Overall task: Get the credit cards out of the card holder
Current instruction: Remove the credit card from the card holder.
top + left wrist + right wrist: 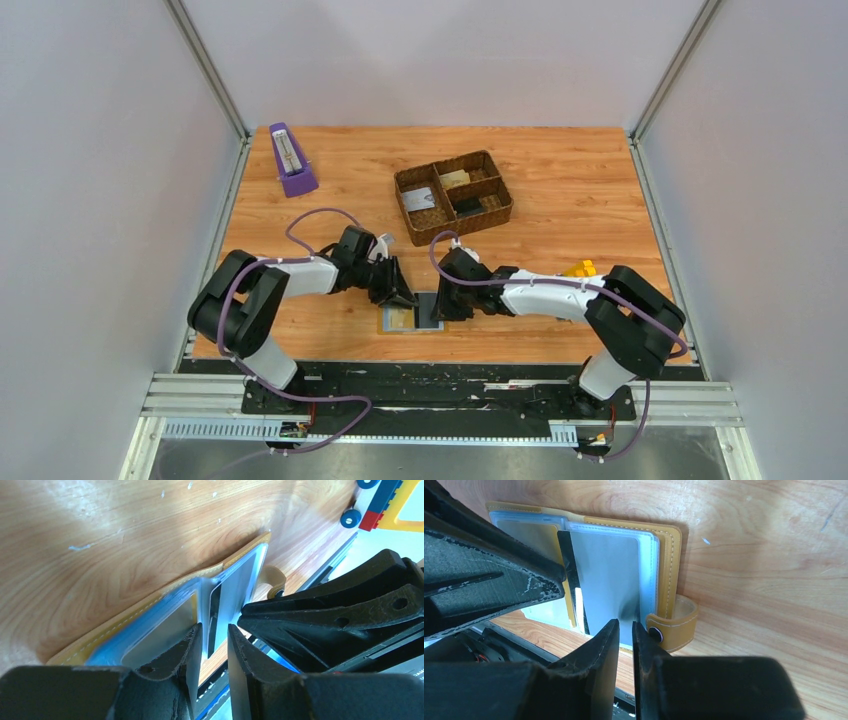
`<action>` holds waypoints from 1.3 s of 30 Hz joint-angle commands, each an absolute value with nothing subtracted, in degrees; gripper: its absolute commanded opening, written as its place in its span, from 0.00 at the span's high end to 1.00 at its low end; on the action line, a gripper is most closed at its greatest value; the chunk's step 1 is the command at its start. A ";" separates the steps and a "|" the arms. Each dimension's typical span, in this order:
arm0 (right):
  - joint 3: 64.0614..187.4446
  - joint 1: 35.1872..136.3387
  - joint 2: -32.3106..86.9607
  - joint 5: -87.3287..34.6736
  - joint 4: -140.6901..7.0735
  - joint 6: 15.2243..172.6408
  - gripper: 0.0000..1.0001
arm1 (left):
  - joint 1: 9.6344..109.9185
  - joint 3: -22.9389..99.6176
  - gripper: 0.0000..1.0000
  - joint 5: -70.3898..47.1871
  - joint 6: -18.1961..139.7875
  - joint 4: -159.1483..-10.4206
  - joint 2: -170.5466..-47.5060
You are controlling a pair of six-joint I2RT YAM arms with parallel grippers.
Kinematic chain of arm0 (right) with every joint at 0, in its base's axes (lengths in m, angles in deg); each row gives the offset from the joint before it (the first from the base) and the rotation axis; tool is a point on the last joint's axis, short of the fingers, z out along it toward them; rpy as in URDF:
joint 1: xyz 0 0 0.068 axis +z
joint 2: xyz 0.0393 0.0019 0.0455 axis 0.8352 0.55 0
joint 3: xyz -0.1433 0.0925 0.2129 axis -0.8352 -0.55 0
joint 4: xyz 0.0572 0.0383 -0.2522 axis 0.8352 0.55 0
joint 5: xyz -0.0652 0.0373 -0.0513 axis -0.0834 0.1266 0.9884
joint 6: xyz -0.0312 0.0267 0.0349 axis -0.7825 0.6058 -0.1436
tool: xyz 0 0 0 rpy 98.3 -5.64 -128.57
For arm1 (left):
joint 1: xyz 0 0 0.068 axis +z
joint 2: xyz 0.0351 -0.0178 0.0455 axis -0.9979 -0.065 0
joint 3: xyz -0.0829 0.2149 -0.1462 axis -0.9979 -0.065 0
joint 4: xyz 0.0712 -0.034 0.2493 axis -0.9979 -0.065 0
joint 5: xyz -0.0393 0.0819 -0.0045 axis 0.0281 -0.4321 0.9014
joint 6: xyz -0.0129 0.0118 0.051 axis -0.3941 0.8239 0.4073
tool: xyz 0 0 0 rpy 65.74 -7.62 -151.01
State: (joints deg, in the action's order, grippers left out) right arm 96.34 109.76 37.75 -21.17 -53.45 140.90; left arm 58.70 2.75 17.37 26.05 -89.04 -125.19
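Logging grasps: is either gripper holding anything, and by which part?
Right gripper seems to pinch the near edge of a clear plastic sleeve in the mustard-yellow folding card holder. Left gripper straddles the edge of a black card; grip unclear.

Purple metronome, woven tray, perhaps a toy-brick car

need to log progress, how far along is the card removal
Done: card holder lies open; three card-like pieces sit in the woven tray. In hand: right gripper seems to pinch a clear sleeve while left gripper straddles a dark card. Left: pulling it out.
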 commanded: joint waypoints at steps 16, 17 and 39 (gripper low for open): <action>94.73 109.82 36.27 -20.47 -54.92 142.14 0.83 | 58.42 -0.33 0.72 15.99 25.74 -80.58 -128.84; 94.68 109.84 36.19 -20.43 -54.92 142.18 0.83 | 58.41 -0.38 0.74 16.04 25.68 -80.57 -128.78; 94.05 109.04 34.61 -18.71 -52.75 142.14 0.84 | 58.51 2.86 1.00 13.57 29.94 -92.43 -123.95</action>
